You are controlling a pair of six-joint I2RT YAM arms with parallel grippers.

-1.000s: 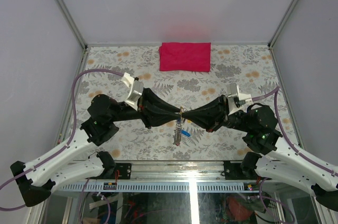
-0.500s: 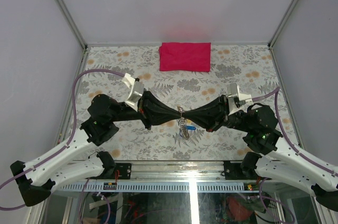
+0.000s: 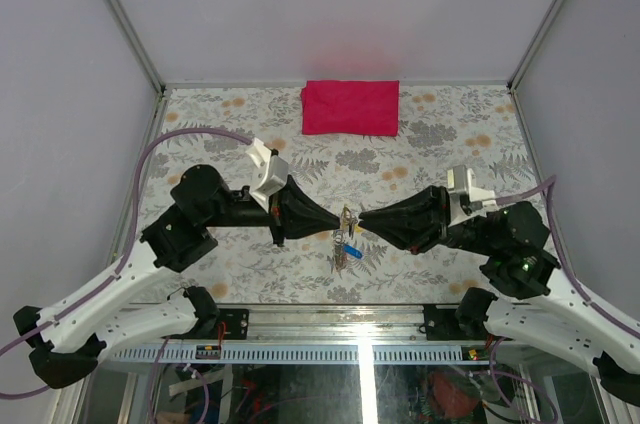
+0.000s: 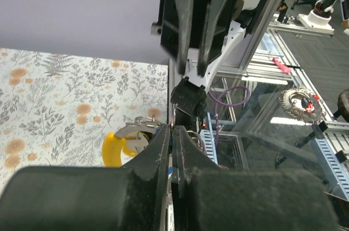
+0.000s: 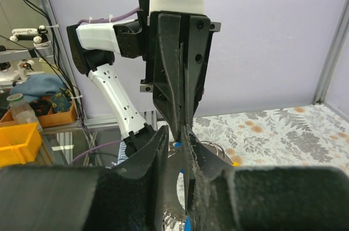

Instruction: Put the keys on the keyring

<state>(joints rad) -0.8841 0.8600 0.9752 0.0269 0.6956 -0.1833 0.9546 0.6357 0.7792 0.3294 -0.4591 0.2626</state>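
The keys (image 3: 346, 241) hang in a small bunch between my two gripper tips, above the floral table, with a blue head (image 3: 353, 252) lowest. My left gripper (image 3: 336, 227) comes in from the left and is shut on the thin wire keyring (image 4: 143, 120). In the left wrist view a yellow key head (image 4: 112, 150) hangs left of the closed jaws (image 4: 173, 131). My right gripper (image 3: 359, 225) faces it from the right. Its jaws (image 5: 175, 135) stand slightly apart, a silvery key blade (image 5: 188, 179) and a blue bit (image 5: 178, 145) in the gap.
A folded red cloth (image 3: 351, 107) lies at the back middle of the table. Metal frame posts (image 3: 122, 26) stand at the back corners, and a cable tray (image 3: 330, 352) runs along the near edge.
The right jaws have parted a little and that arm has drawn back to the right. The left gripper closed and stays shut, and the meeting point with the bunch has shifted slightly nearer.
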